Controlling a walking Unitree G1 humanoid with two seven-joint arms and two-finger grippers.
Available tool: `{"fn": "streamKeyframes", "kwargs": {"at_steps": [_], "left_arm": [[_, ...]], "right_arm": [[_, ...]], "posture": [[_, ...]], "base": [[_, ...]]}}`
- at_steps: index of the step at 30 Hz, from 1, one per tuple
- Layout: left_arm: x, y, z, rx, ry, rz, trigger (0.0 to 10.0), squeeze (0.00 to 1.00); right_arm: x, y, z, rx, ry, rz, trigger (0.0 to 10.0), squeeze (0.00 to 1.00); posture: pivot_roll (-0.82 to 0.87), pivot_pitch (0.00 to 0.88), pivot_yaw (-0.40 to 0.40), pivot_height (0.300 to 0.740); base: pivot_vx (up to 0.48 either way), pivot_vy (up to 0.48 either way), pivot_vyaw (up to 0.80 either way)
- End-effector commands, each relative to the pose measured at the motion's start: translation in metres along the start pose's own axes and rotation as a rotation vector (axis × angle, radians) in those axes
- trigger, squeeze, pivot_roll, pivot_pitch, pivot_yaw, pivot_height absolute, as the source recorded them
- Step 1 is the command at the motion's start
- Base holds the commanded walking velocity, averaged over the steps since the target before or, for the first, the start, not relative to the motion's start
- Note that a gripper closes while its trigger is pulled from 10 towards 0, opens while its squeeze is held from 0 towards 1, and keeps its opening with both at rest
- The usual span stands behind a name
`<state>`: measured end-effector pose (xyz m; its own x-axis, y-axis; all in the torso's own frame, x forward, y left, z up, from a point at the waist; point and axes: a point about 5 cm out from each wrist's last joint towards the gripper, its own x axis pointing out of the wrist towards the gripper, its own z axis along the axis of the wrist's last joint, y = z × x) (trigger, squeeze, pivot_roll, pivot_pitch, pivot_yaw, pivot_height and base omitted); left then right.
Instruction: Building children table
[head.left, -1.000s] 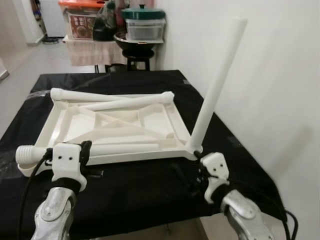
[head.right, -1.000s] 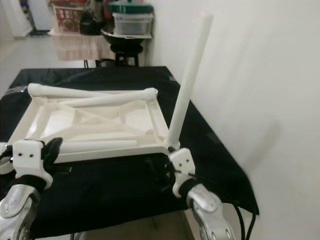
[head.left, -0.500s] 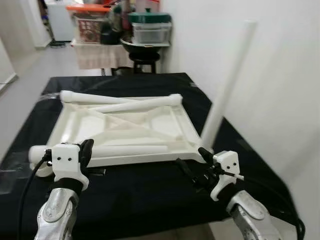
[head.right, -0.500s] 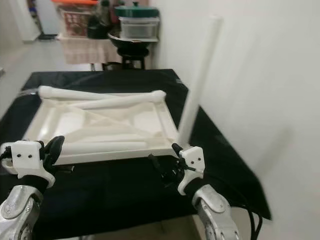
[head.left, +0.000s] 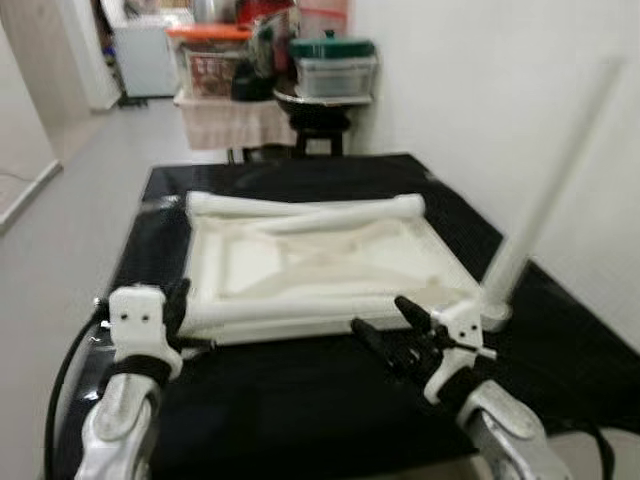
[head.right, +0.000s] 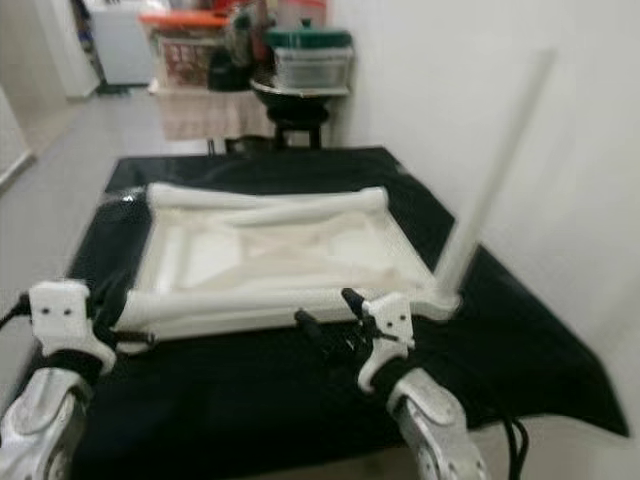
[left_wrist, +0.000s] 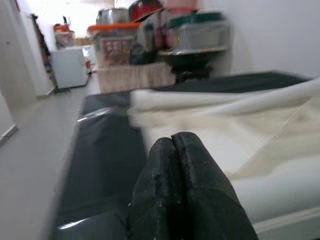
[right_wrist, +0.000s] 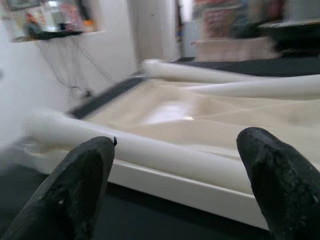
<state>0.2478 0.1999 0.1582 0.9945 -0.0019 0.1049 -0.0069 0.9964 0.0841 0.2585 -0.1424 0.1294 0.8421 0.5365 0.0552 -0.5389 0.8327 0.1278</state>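
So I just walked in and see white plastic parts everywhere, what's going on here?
The robot is assembling a children's table. The white tabletop lies upside down on a black-covered table, with one leg standing upright at its corner and loose legs lying on it. The right gripper is open at the tabletop's near edge; the left gripper is shut, holding nothing.

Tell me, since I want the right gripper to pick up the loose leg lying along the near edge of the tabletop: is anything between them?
Nothing visible. The right gripper, open, faces the loose leg at the tabletop's near edge. The upright leg stands off to its right.
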Motion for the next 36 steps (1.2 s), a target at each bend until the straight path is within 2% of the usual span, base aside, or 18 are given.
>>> {"fn": "streamKeyframes", "kwargs": {"at_steps": [1,3,4,6,8,10,11,12,13,14,17,18,21,22,24,26,31,36], "left_arm": [[0.003,-0.009,0.002,0.004,0.005,-0.076,10.0,0.00],[0.005,-0.017,0.005,0.047,0.004,-0.191,10.0,0.00],[0.005,-0.017,0.005,0.047,0.004,-0.191,10.0,0.00],[0.008,-0.023,0.009,0.080,-0.005,-0.274,10.0,0.00],[0.010,-0.024,0.011,0.059,-0.006,-0.304,10.0,0.00],[0.014,-0.024,0.015,-0.021,0.002,-0.338,10.0,0.00],[0.015,-0.023,0.015,-0.081,0.013,-0.359,10.0,0.04],[0.015,-0.023,0.015,-0.081,0.013,-0.359,10.0,0.04],[0.016,-0.019,0.011,-0.141,0.066,-0.365,10.0,1.00],[0.016,-0.019,0.011,-0.141,0.066,-0.365,10.0,1.00],[0.018,-0.013,-0.002,-0.179,0.210,-0.343,10.0,1.00],[0.018,-0.013,-0.002,-0.179,0.210,-0.343,10.0,1.00],[0.021,-0.009,-0.004,-0.248,0.277,-0.333,10.0,1.00],[0.021,-0.009,-0.004,-0.248,0.277,-0.333,10.0,1.00],[0.024,-0.007,-0.005,-0.319,0.349,-0.341,10.0,1.00],[0.024,-0.007,-0.005,-0.319,0.349,-0.341,10.0,1.00],[0.029,-0.009,-0.004,-0.409,0.446,-0.407,10.0,1.00],[0.031,-0.012,-0.003,-0.434,0.461,-0.443,10.0,1.00]], "right_arm": [[-0.001,-0.004,0.004,0.007,-0.010,-0.005,10.0,0.00],[0.000,-0.005,0.005,0.030,-0.022,-0.018,10.0,0.00],[0.000,-0.005,0.005,0.030,-0.022,-0.018,10.0,0.00],[0.002,-0.006,0.006,0.049,-0.032,-0.025,10.0,0.00],[0.003,-0.006,0.006,0.058,-0.036,-0.027,10.0,0.00],[0.004,-0.005,0.007,0.070,-0.043,-0.028,10.0,0.00],[0.004,-0.005,0.007,0.073,-0.046,-0.028,10.0,0.00],[0.004,-0.005,0.007,0.073,-0.046,-0.028,10.0,0.00],[0.005,-0.005,0.007,0.083,-0.049,-0.025,10.0,0.00],[0.005,-0.005,0.007,0.083,-0.049,-0.025,10.0,0.00],[0.007,-0.005,0.007,0.099,-0.051,-0.018,10.0,0.00],[0.007,-0.005,0.007,0.099,-0.051,-0.018,10.0,0.00],[0.008,-0.004,0.007,0.106,-0.052,-0.015,10.0,0.00],[0.008,-0.004,0.007,0.106,-0.052,-0.015,10.0,0.00],[0.008,-0.003,0.007,0.113,-0.054,-0.013,10.0,0.00],[0.008,-0.003,0.007,0.113,-0.054,-0.013,10.0,0.00],[0.008,-0.002,0.007,0.122,-0.057,-0.011,10.0,0.00],[0.007,-0.001,0.007,0.123,-0.058,-0.011,10.0,0.00]], "posture": [[0.06,0.000,-0.063,0.740],[0.06,0.000,-0.061,0.740],[0.06,0.000,-0.061,0.740],[0.06,0.000,-0.054,0.740],[0.05,0.000,-0.047,0.740],[0.05,0.000,-0.039,0.740],[0.05,0.000,-0.037,0.740],[0.05,0.000,-0.037,0.740],[0.05,0.000,-0.037,0.740],[0.05,0.000,-0.037,0.740],[0.05,0.000,-0.035,0.740],[0.05,0.000,-0.035,0.740],[0.05,0.000,-0.033,0.740],[0.05,0.000,-0.033,0.740],[0.04,0.000,-0.027,0.740],[0.04,0.000,-0.027,0.740],[0.03,0.000,-0.018,0.740],[0.03,0.000,-0.015,0.740]], "base": [[0.000,0.000,0.00],[0.000,0.000,0.00],[0.000,0.000,0.00],[0.000,0.000,0.00],[0.000,0.000,0.00],[0.000,0.000,0.00],[0.000,0.000,0.00],[0.000,0.000,0.00],[0.000,0.000,0.00],[0.000,0.000,0.00],[0.000,0.000,0.00],[0.000,0.000,0.00],[0.000,0.000,0.00],[0.000,0.000,0.00],[0.000,0.000,0.00],[0.000,0.000,0.00],[0.000,0.000,0.00],[0.000,0.000,0.00]]}}
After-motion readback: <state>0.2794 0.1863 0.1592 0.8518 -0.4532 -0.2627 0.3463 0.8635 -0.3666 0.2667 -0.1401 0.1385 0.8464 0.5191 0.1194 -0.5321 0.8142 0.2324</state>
